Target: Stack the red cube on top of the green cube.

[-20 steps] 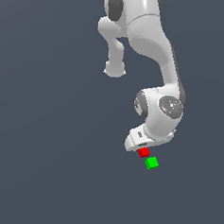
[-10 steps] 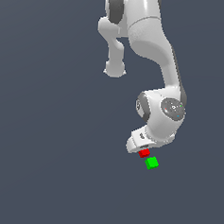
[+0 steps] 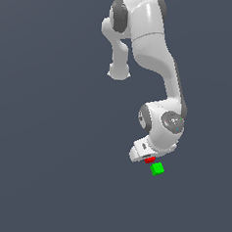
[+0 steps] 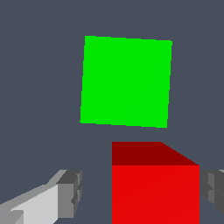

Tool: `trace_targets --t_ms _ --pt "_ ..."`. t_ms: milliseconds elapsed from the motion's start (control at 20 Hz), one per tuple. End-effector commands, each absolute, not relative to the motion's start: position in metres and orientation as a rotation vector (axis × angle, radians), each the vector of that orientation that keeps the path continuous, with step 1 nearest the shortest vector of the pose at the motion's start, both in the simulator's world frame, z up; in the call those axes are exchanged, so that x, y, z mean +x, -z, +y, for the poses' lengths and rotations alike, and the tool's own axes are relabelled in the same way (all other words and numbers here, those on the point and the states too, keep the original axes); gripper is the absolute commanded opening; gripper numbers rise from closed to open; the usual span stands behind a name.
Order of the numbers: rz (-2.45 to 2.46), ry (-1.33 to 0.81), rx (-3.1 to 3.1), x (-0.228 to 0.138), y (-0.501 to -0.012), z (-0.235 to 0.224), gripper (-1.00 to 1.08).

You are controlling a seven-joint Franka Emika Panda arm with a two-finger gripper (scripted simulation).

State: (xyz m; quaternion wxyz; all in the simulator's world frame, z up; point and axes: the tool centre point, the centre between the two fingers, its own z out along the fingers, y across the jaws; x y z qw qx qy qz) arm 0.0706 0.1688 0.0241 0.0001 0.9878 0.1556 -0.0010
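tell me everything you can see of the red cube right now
The small plain bright red cube has flat, unmarked faces and sharp edges, one face lit bright and another in darker shade. In the wrist view it sits between the white gripper's grey-padded fingers, with a gap on one side and the other finger at its edge. It lies apart from the same-sized green cube. In the exterior view only a sliver of it shows under the gripper.

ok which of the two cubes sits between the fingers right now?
The red cube. In the wrist view it sits between the two fingers, with a gap on one side. The green cube lies apart, beyond them.
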Motion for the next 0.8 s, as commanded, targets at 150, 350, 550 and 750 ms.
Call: trace_targets --t_ms 150,350,550,750 --pt "0.49 0.0 3.103 0.0723 -0.02 0.1696 1.0" --pt "0.49 0.0 3.103 0.0723 -0.02 0.1696 -1.0" --pt "0.49 0.0 3.103 0.0723 -0.02 0.1696 -1.0" --pt "0.489 0.001 3.103 0.0722 -0.0199 0.1694 -1.0"
